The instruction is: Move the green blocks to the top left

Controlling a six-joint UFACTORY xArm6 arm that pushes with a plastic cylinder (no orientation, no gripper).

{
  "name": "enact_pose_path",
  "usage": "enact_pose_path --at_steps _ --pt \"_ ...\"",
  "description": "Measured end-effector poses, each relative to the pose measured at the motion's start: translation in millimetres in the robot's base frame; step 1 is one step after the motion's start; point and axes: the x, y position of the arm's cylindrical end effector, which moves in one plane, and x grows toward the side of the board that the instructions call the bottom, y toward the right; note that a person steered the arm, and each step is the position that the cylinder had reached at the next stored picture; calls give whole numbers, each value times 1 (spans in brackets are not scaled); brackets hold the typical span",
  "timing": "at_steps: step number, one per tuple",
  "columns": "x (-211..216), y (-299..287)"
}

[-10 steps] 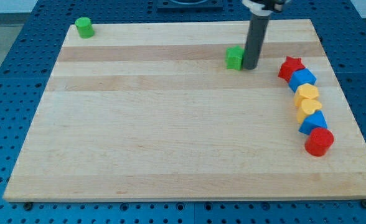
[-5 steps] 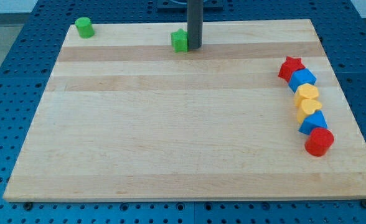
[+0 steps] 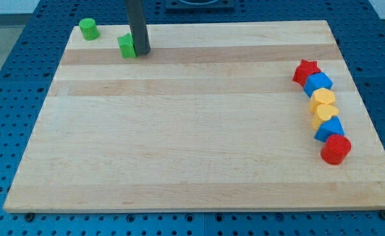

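Observation:
A green cylinder (image 3: 88, 29) stands at the board's top left corner. A second green block (image 3: 127, 46), blocky in shape, sits a little to its right near the top edge. My tip (image 3: 142, 52) touches that block's right side, with the dark rod rising straight up out of view.
A column of blocks runs down the view's right: a red star (image 3: 306, 71), a blue block (image 3: 319, 83), two yellow blocks (image 3: 323, 99) (image 3: 325, 114), a blue block (image 3: 329, 128) and a red cylinder (image 3: 336, 149). The wooden board (image 3: 179, 144) lies on a blue pegboard table.
My tip has slid left along the top of the board, pushing the green block from right of centre to near the green cylinder. The other blocks have not moved.

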Motion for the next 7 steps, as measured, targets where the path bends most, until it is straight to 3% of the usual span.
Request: enact_pose_path --at_steps 4,7 --pt "-40 -75" --pt "-31 -24"
